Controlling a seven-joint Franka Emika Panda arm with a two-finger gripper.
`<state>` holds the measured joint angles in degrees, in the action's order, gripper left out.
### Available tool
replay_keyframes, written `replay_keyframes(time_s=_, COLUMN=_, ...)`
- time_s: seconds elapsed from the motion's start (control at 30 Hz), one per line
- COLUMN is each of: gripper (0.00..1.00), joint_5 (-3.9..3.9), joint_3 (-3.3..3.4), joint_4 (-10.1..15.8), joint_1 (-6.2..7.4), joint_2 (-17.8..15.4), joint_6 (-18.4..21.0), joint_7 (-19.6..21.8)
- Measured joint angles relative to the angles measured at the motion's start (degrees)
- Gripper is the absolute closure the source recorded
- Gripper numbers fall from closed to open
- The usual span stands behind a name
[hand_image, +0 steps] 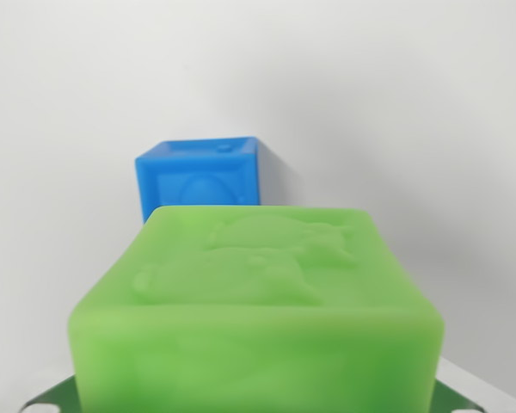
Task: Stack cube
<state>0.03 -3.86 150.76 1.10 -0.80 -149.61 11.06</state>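
**Green cube close to the lens, blue cube behind it**

Green (258,310) fills the lower half of the wrist view: a soft-looking green cube with rounded edges is seen very near the camera, its top face tilted toward the lens. A raised relief figure is moulded into that top face, though its shape cannot be made out clearly. The front face is blurred by closeness, and its lower edge is cut off by the bottom of the picture.

At the two lower corners, just beside the cube's base, small dark green patches (47,397) are seen on the wrist view's left and right. They belong to the tips of the gripper's fingers, but whether the cube is clasped or let go cannot be told.

Behind the green cube, and partly hidden by its far edge, a blue cube (202,176) is seen. A relief figure is moulded into its front face too, and a dimple is visible on its top. Whether the two cubes are touching cannot be judged from this angle.

A plain white surface (60,232) is seen beneath and around both cubes, passing without a visible seam into a white background (370,69). A soft grey shadow is cast to the wrist view's right of the blue cube. Bare white surface is seen on either side of both cubes.
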Motion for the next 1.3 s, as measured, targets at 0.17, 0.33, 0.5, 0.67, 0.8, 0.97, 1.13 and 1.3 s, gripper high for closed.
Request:
replay_keyframes(time_s=0.17, gripper=1.00, joint_5=0.08, joint_3=-0.38, joint_4=1.0, joint_1=0.74, joint_2=-1.1, joint_6=0.0, joint_7=-0.8)
replay_keyframes(time_s=0.33, gripper=1.00, joint_5=0.23, joint_3=-0.70, joint_4=1.9, joint_1=1.51, joint_2=-2.0, joint_6=0.0, joint_7=-1.6)
replay_keyframes(time_s=0.5, gripper=1.00, joint_5=0.27, joint_3=-0.79, joint_4=2.4, joint_1=1.91, joint_2=-1.7, joint_6=-1.0, joint_7=-1.8)
replay_keyframes(time_s=0.67, gripper=1.00, joint_5=0.08, joint_3=-0.78, joint_4=2.4, joint_1=1.90, joint_2=1.8, joint_6=-4.1, joint_7=-1.7)
replay_keyframes(time_s=0.8, gripper=1.00, joint_5=-0.24, joint_3=-0.74, joint_4=2.4, joint_1=1.90, joint_2=3.6, joint_6=-6.0, joint_7=-1.5)
replay_keyframes(time_s=0.97, gripper=1.00, joint_5=-0.71, joint_3=-0.61, joint_4=2.4, joint_1=1.90, joint_2=5.9, joint_6=-8.4, joint_7=-1.2)
replay_keyframes(time_s=1.13, gripper=1.00, joint_5=-1.19, joint_3=-0.46, joint_4=2.4, joint_1=1.90, joint_2=8.0, joint_6=-10.4, joint_7=-1.0)
replay_keyframes(time_s=1.3, gripper=1.00, joint_5=-1.72, joint_3=-0.30, joint_4=2.2, joint_1=1.92, joint_2=10.0, joint_6=-12.2, joint_7=-0.6)
